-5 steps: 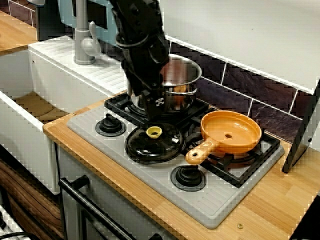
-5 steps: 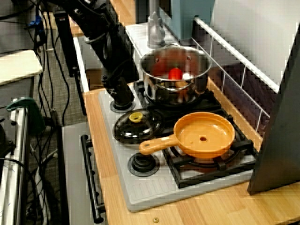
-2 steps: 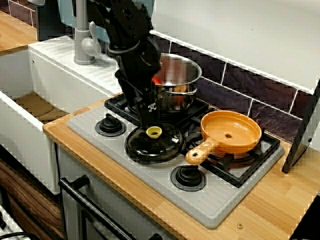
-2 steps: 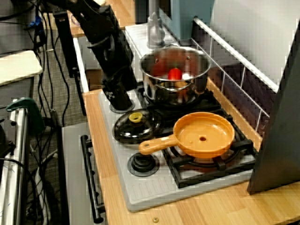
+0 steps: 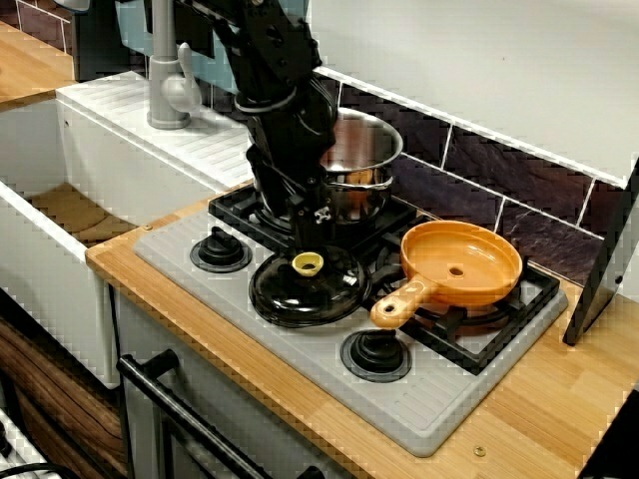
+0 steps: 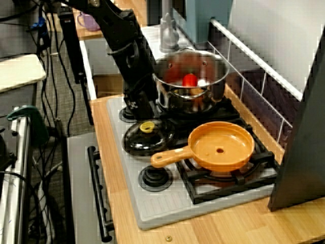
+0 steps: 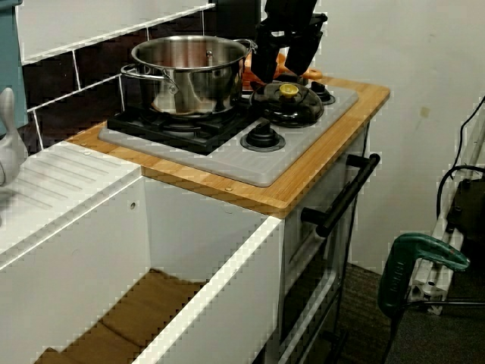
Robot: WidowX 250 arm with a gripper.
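Observation:
My black gripper point(image 7: 281, 73) hangs open just above and behind a black lid point(image 5: 300, 291) with a yellow knob point(image 5: 308, 263). Nothing is between the fingers. The lid lies flat on the stove top between two knobs. In the front view the gripper point(image 5: 306, 217) stands between the lid and a steel pot point(image 5: 361, 160) on the back burner. The side view shows a red item point(image 6: 189, 80) inside the pot, with the gripper point(image 6: 140, 111) at the pot's near side. An orange frying pan point(image 5: 461, 263) sits on the right burner, handle pointing forward.
Black knobs point(image 5: 220, 249) point(image 5: 375, 353) stick up along the grey stove's front edge. A white sink point(image 5: 60, 200) with a grey tap point(image 5: 168, 80) lies to the left. A dark panel point(image 5: 604, 269) leans at the right end of the wooden counter.
The gripper barely shifted sideways and sank slightly. Lid, pot and pan have not moved.

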